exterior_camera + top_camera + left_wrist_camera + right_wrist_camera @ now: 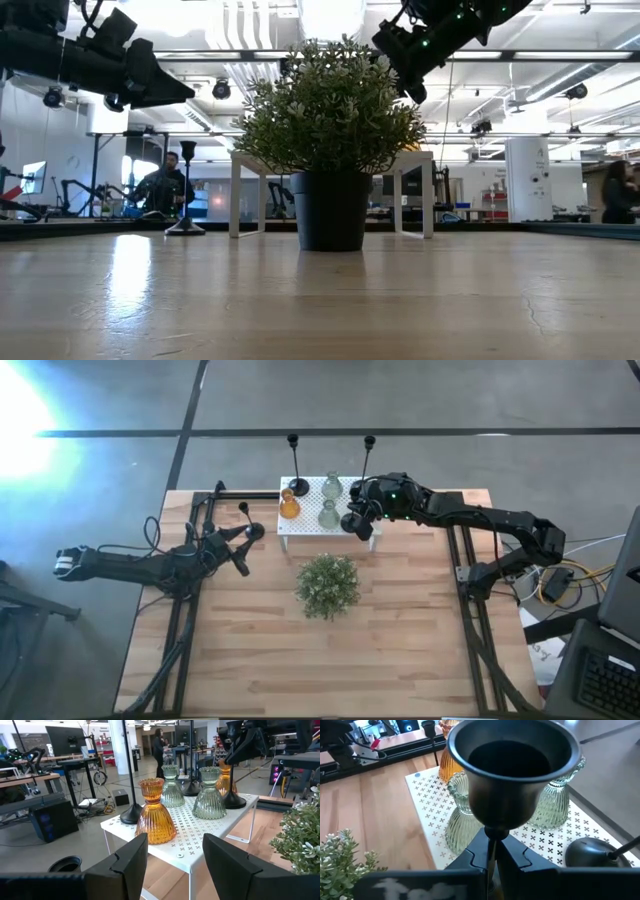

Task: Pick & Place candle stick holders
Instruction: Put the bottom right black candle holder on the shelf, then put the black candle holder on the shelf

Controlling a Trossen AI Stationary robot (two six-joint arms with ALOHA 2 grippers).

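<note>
while above the white stand (310, 525), right pincer (492, 851) clamped on black candle holder (512, 770) stem, cup just beyond fingertips

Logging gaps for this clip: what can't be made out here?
- Base of the black holder gripped by the right gripper: hidden below its fingers in the right wrist view; whether it touches the white stand is unclear.
- Holders on the stand, low view: blocked by the plant.
- Left gripper: open, holding nothing; table beneath it cut off by the frame edge.
</note>
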